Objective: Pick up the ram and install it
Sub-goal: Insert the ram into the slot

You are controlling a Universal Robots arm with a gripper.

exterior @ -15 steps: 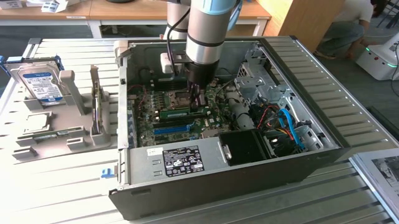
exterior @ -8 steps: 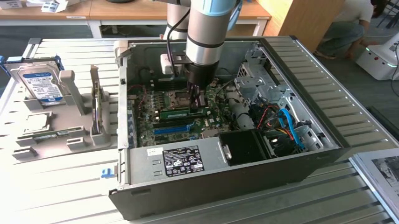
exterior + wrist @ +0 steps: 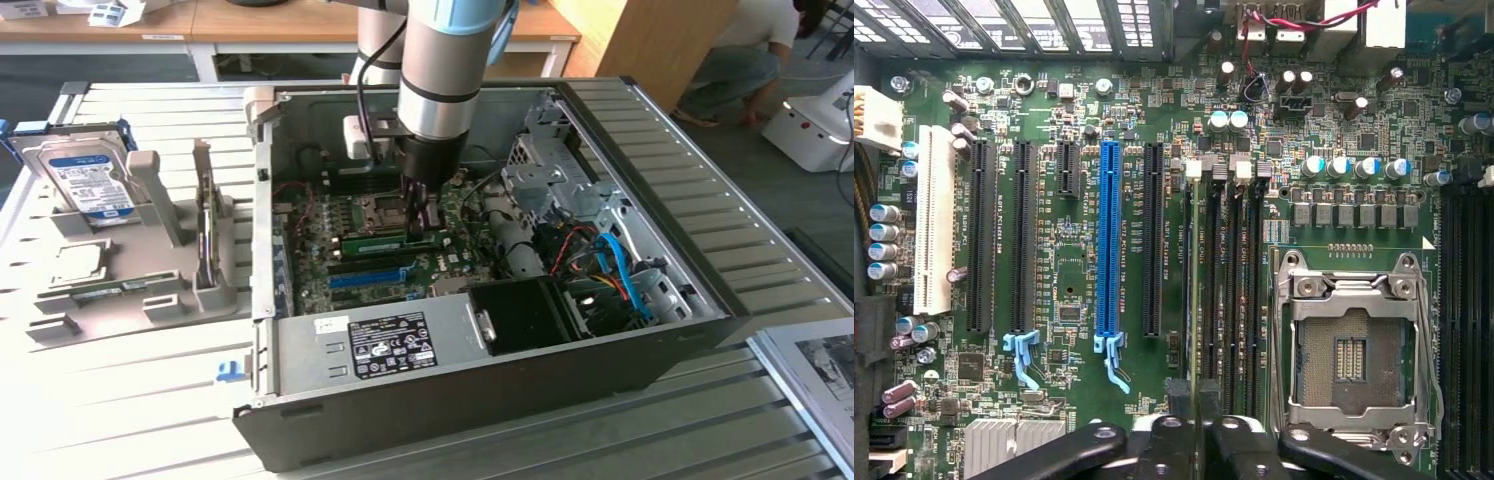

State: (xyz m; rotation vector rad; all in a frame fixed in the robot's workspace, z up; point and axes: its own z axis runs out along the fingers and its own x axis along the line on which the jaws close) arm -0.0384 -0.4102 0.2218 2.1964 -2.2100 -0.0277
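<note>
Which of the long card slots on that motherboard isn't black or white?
The blue slot, between the short black slot and a long black slot; it alone is blue.

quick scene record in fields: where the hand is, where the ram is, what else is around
setting: open computer case on a slatted table
hand: down inside the case, low over the motherboard, directly above the ram
ram: green stick on edge along a memory slot beside the processor socket; cannot tell if fully seated
processor socket: empty
hard drive: upright in a grey holder, outside the case on the exterior view's left
</note>
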